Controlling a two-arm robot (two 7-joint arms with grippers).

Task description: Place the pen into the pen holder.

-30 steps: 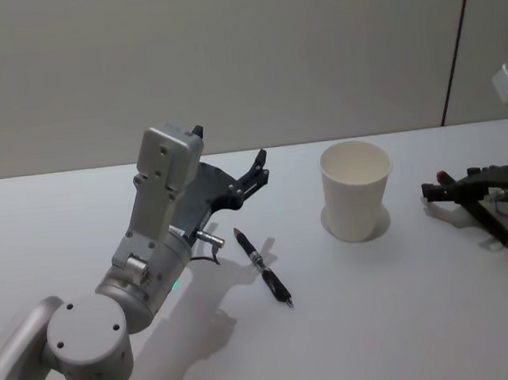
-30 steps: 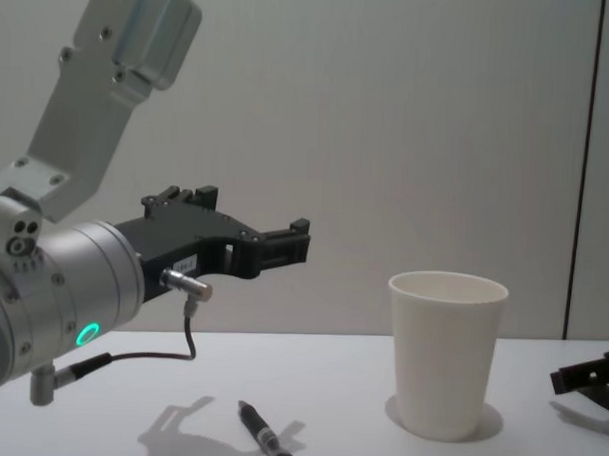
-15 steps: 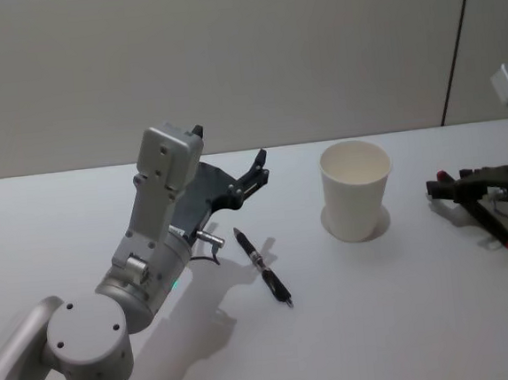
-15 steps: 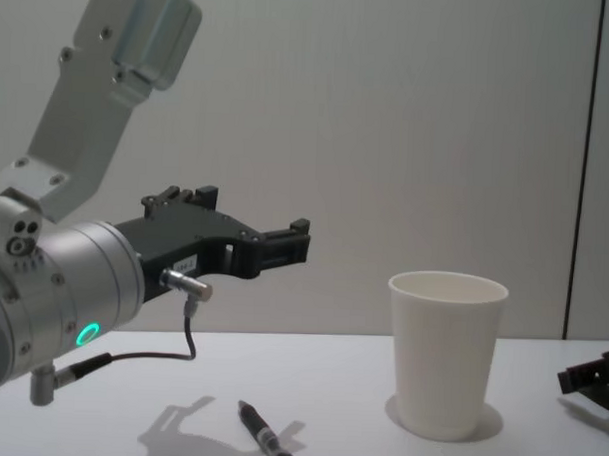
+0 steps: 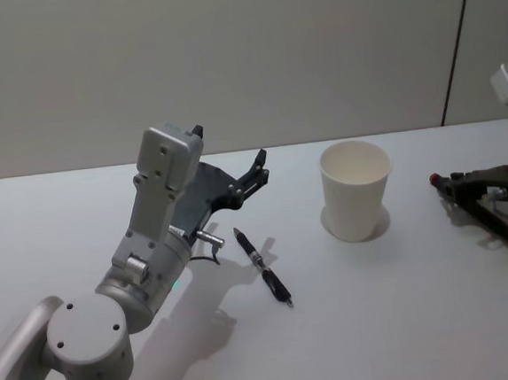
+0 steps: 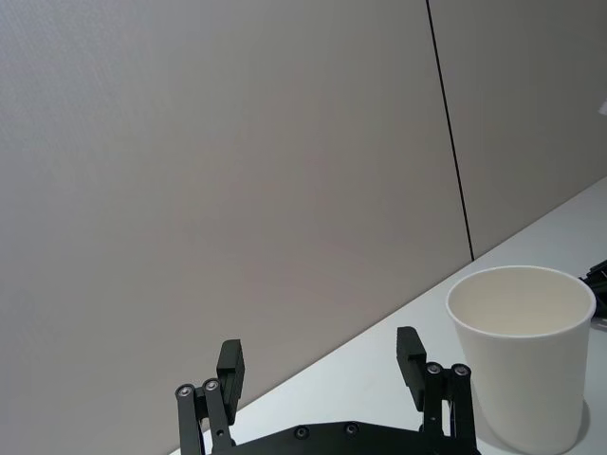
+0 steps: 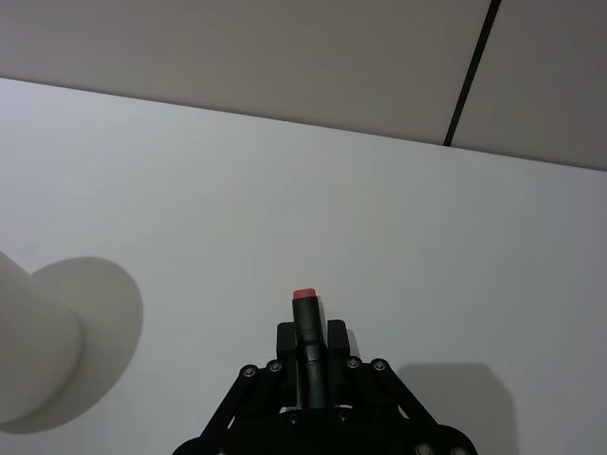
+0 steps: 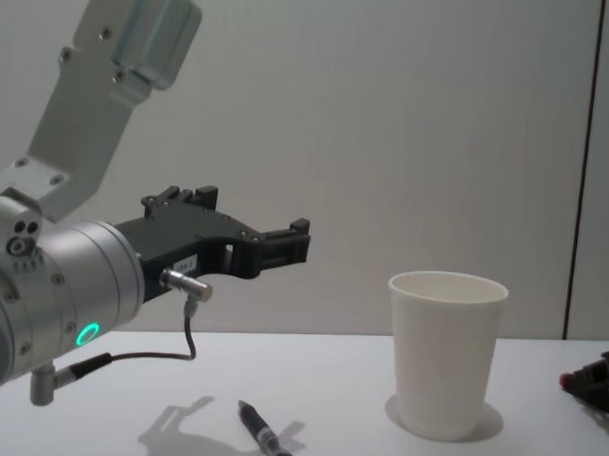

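Observation:
A black pen [image 5: 262,267] [image 8: 262,439] lies on the white table, left of the pen holder [image 5: 355,188] [image 8: 444,353] [image 6: 526,355], a plain white paper cup standing upright. My left gripper [image 5: 229,148] [image 6: 321,351] [image 8: 255,214] hovers open above the table, just behind that pen and left of the cup, holding nothing. At the far right, my right gripper [image 5: 454,183] [image 7: 311,332] [image 8: 594,378] is shut on a second black pen with a red end [image 7: 304,296] [image 5: 493,221], low over the table and right of the cup.
The white table [image 5: 381,321] runs back to a plain grey wall with a dark vertical seam [image 5: 455,43]. The cup's edge [image 7: 28,370] and its shadow lie off to one side in the right wrist view.
My right gripper has stayed in place and closed on the red-ended pen. The left arm, the cup and the pen on the table have not moved.

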